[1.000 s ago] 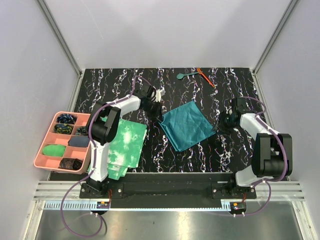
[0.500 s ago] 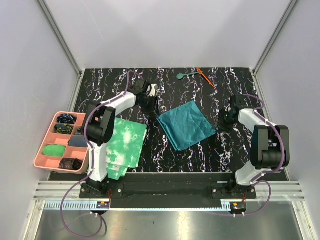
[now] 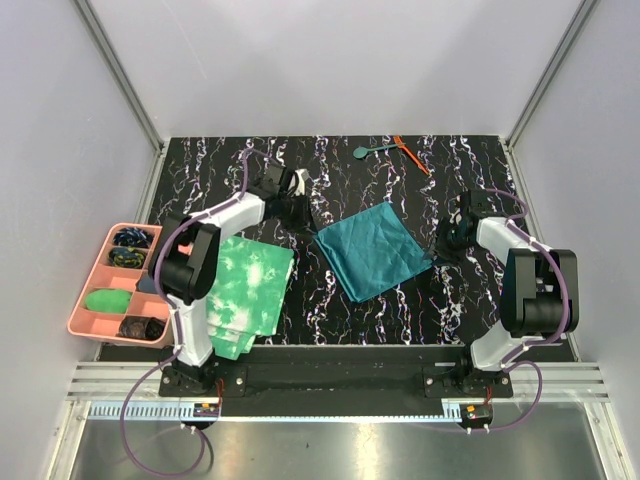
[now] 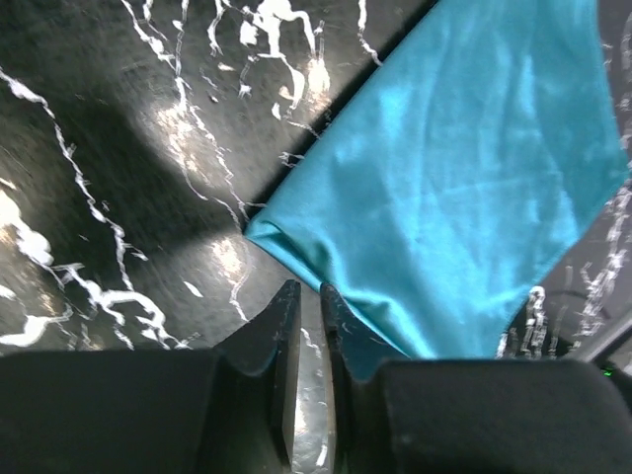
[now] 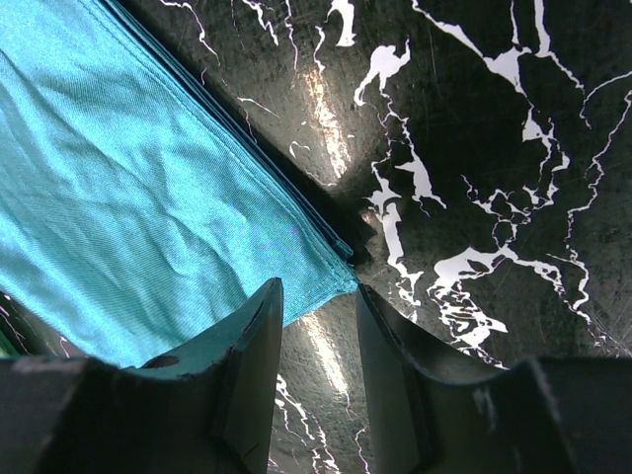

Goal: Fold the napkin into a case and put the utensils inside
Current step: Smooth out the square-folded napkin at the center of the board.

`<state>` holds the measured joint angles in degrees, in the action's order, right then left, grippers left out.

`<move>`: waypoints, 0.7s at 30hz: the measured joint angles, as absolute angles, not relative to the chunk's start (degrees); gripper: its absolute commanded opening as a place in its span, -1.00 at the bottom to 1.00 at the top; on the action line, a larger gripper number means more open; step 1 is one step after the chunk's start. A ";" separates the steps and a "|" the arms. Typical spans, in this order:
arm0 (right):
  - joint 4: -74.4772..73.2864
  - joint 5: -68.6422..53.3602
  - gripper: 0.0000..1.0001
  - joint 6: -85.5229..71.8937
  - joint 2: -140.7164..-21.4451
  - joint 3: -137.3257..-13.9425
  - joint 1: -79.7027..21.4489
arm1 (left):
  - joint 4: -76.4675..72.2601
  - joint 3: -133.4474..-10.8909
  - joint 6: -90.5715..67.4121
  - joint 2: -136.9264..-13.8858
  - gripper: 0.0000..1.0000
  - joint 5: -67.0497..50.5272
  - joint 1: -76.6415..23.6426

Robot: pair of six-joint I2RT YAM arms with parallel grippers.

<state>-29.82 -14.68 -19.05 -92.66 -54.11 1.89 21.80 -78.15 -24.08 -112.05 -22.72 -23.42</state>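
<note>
The dark teal napkin (image 3: 373, 250) lies folded flat as a tilted square in the middle of the table. It also shows in the left wrist view (image 4: 464, 178) and the right wrist view (image 5: 128, 197). My left gripper (image 3: 306, 212) (image 4: 308, 288) hovers just off its left corner, jaws a narrow slit apart with only table between them. At the napkin's right corner my right gripper (image 3: 442, 250) (image 5: 316, 286) stands open, the corner lying at its fingertips, ungripped. The utensils, a teal spoon (image 3: 368, 151) and an orange-red stick (image 3: 411, 154), rest at the far edge.
A light green tie-dye cloth (image 3: 245, 295) is spread beside the left arm's base. The pink compartment tray (image 3: 107, 337) with small items sits at the table's left edge. Grey walls close in the table on three sides.
My left gripper has pulled back and to the left off the napkin's left corner, opening slightly. The right gripper shifted slightly away from me. The napkin lies still.
</note>
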 measured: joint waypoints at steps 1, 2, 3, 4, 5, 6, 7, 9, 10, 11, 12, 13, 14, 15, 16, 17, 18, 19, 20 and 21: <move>-29.85 -14.68 -0.11 -19.05 -92.71 -54.11 1.89 | 21.23 -77.54 -25.23 -111.53 -0.52 -22.72 -23.49; -29.85 -14.68 -0.12 -19.03 -92.82 -54.17 1.89 | 20.75 -76.93 -26.28 -111.00 -0.46 -22.68 -23.66; -29.85 -14.68 -0.11 -19.03 -92.99 -54.26 1.89 | 20.51 -76.38 -27.07 -110.63 -0.33 -22.65 -23.81; -29.85 -14.68 -0.12 -19.03 -93.27 -54.43 1.89 | 20.16 -75.70 -27.90 -110.19 -0.28 -22.59 -24.10; -29.85 -14.68 -0.10 -19.03 -93.56 -54.63 1.89 | 19.94 -75.00 -28.60 -109.73 -0.23 -22.35 -24.36; -29.80 -14.68 -0.10 -19.00 -93.80 -54.78 1.89 | 19.81 -74.37 -29.17 -109.25 -0.19 -22.15 -24.69; -29.78 -14.68 -0.09 -18.98 -93.95 -54.85 1.89 | 19.68 -73.76 -29.69 -108.86 -0.18 -22.02 -24.84; -29.82 -14.63 -0.04 -18.98 -93.95 -54.85 1.91 | 19.42 -71.64 -30.68 -107.13 -0.17 -21.32 -26.17; -29.80 -14.63 -0.02 -18.98 -93.95 -54.85 1.93 | 19.51 -70.59 -31.18 -106.06 -0.18 -21.04 -26.76; -29.80 -14.63 -0.01 -18.94 -93.95 -54.85 1.96 | 19.27 -68.60 -31.68 -103.98 -0.20 -19.84 -27.92; -29.80 -14.63 0.00 -18.94 -94.02 -54.85 2.02 | 19.33 -67.20 -32.05 -102.30 -0.21 -19.16 -28.99; -29.80 -14.63 0.00 -18.92 -94.15 -54.85 2.09 | 19.18 -65.41 -32.64 -100.09 -0.22 -18.52 -30.50; -29.80 -14.68 -0.01 -18.90 -94.39 -54.85 2.22 | 18.83 -63.59 -33.32 -97.69 -0.22 -17.82 -32.36; -29.74 -14.70 -0.02 -18.87 -94.67 -54.85 2.28 | 18.17 -61.89 -34.02 -95.42 -0.21 -17.52 -34.28; -29.69 -14.94 -0.04 -18.85 -95.13 -54.85 2.57 | 17.02 -60.12 -34.98 -93.23 -0.21 -17.23 -36.14; -29.65 -15.27 -0.05 -18.85 -95.50 -54.85 2.76 | 16.01 -58.63 -35.79 -91.55 -0.21 -17.06 -37.67; -29.63 -15.68 -0.06 -18.85 -95.90 -54.85 3.01 | 14.90 -56.84 -36.75 -89.71 -0.21 -16.97 -39.46; -29.65 -15.92 -0.10 -18.85 -96.16 -54.85 3.11 | 13.69 -55.07 -37.85 -88.09 -0.21 -16.86 -40.84; -29.63 -16.12 -0.13 -18.85 -96.38 -54.85 3.22 | 12.86 -53.47 -38.81 -86.87 -0.21 -16.62 -41.91; -29.61 -16.21 -0.16 -18.85 -96.49 -54.85 3.36 | 12.51 -52.53 -39.42 -86.21 -0.21 -16.49 -42.57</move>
